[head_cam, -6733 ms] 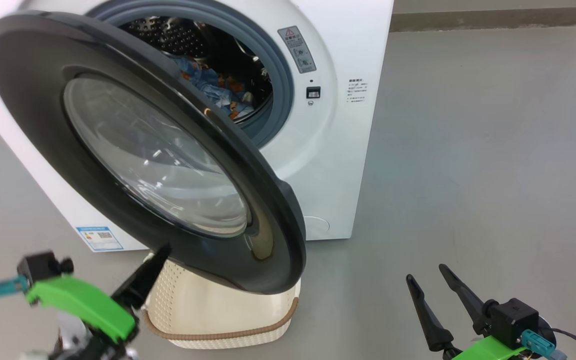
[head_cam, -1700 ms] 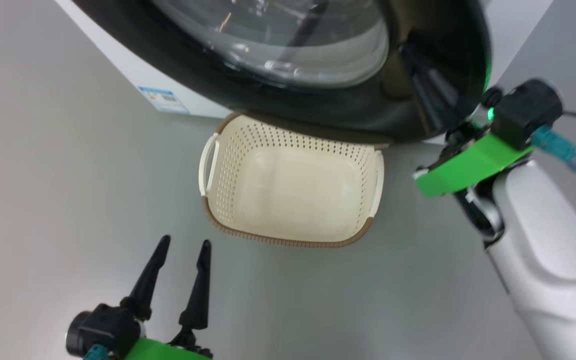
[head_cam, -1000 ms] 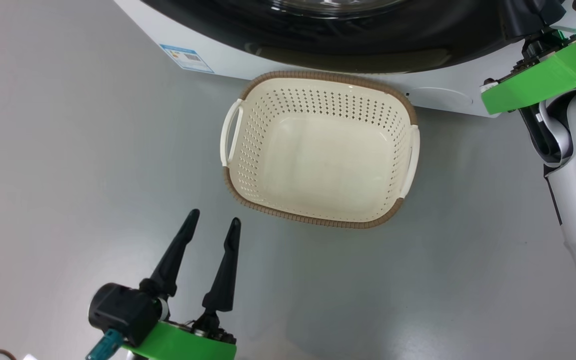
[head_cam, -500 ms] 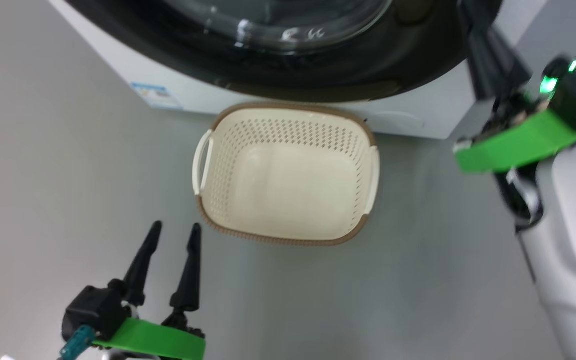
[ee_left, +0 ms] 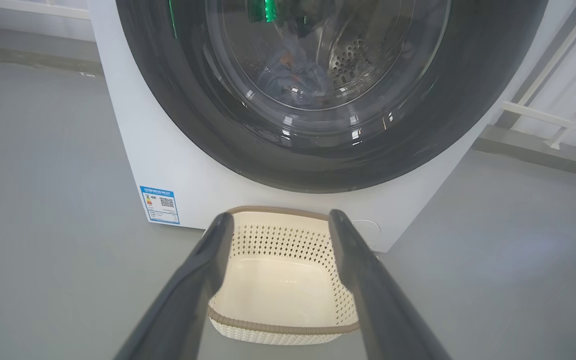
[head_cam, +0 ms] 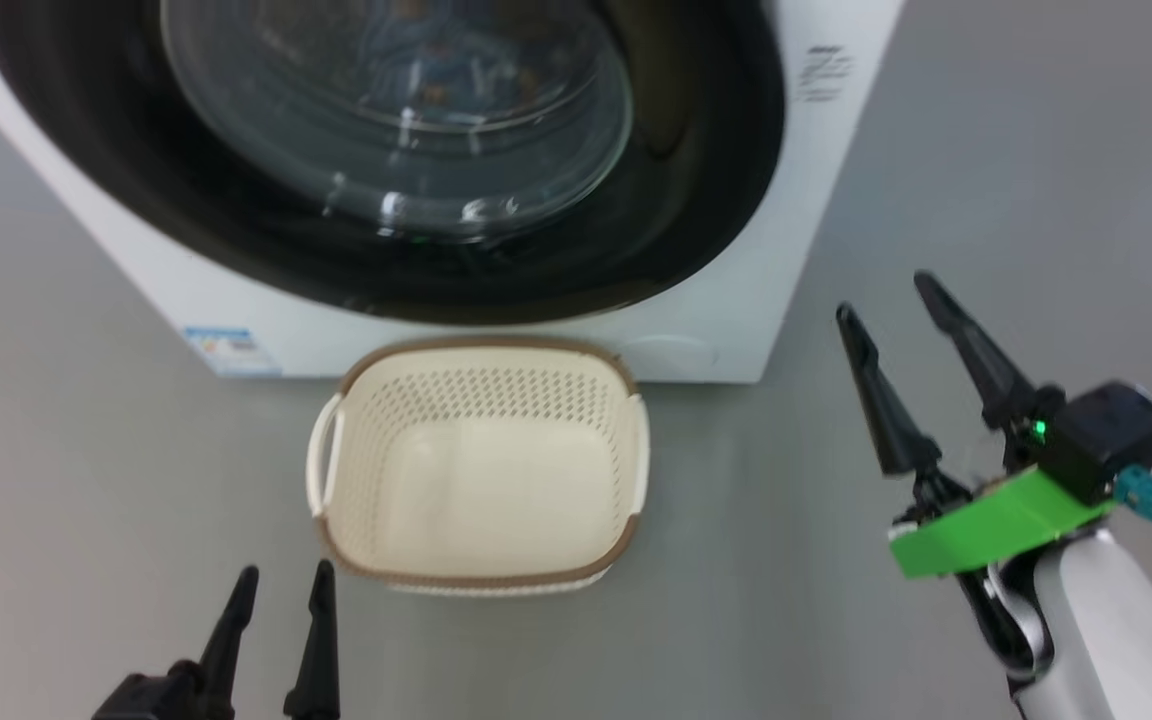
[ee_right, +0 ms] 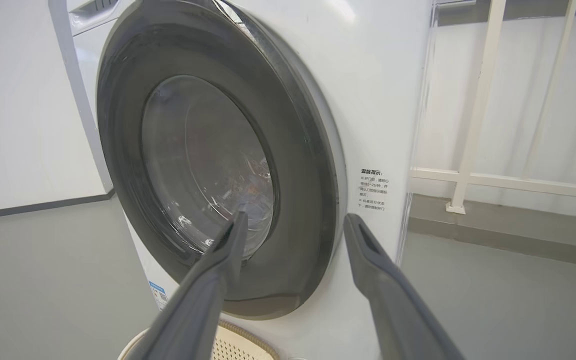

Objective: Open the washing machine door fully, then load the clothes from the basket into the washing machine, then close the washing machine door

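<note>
The glossy black washing machine door (head_cam: 496,270) lies flat against the front of the white washing machine (head_cam: 786,240), also seen as door (ee_left: 328,165) and door (ee_right: 298,200). Through its glass, light blue clothes (ee_left: 293,80) rest in the steel drum. The cream basket (head_cam: 481,465) stands on the floor before the washer with nothing in it; basket (ee_left: 278,280) sits beyond my left fingers. My left gripper (head_cam: 281,585) is open near the basket's front left corner. My right gripper (head_cam: 886,295) is open, right of the washer and apart from it.
Grey floor (head_cam: 986,150) spreads around the washer. A blue label (head_cam: 231,350) marks its lower left corner. In the right wrist view a white railing (ee_right: 473,165) and pale curtain stand behind the washer to the right, and a white wall (ee_right: 13,100) to the left.
The door, standing wide open 6.7 s ago, now lies against the washer front. My right gripper has drawn back from the door edge, open. The head camera has moved and tilted up.
</note>
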{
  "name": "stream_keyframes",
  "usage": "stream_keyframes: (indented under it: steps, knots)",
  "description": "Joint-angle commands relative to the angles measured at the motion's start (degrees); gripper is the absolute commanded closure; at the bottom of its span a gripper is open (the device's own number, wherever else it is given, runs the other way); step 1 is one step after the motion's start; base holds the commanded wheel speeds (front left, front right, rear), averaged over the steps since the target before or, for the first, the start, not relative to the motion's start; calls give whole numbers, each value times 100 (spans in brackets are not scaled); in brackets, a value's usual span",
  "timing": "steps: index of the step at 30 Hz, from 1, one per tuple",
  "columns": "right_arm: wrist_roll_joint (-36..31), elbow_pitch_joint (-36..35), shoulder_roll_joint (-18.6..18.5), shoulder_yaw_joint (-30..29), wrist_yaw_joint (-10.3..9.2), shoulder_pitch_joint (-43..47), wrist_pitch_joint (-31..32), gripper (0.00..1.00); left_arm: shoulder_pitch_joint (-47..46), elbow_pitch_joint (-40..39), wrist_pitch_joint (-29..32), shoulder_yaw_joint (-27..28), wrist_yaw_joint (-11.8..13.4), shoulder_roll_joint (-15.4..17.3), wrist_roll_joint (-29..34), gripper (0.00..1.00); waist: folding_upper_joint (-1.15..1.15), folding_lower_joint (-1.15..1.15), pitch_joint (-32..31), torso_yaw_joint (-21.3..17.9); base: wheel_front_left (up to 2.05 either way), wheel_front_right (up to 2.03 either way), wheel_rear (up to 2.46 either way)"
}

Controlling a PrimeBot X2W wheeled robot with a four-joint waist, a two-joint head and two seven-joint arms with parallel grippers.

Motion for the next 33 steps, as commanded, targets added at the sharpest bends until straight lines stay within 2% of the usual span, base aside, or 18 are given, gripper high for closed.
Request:
stream_keyframes:
  steps: [1,8,18,33]
  knots:
    - [-70,-228,76,25,-34,264,-25,0,60,-76,-37,215,-9,52,68,0,0,0,-622,-584,0,0,0]
    - [-99,-579,275,-531,-34,1099,-25,0,378,-38,-37,428,-9,52,40,0,0,0,-1025,-915,0,0,0]
    - [-349,-711,302,-1021,-34,1847,-25,0,559,-25,-37,581,-9,52,-58,0,0,0,-1192,-1155,0,0,0]
    - [-714,-509,432,-1460,-34,2466,-25,0,668,-38,-37,597,-9,52,-147,0,0,0,-1260,-1239,0,0,0]
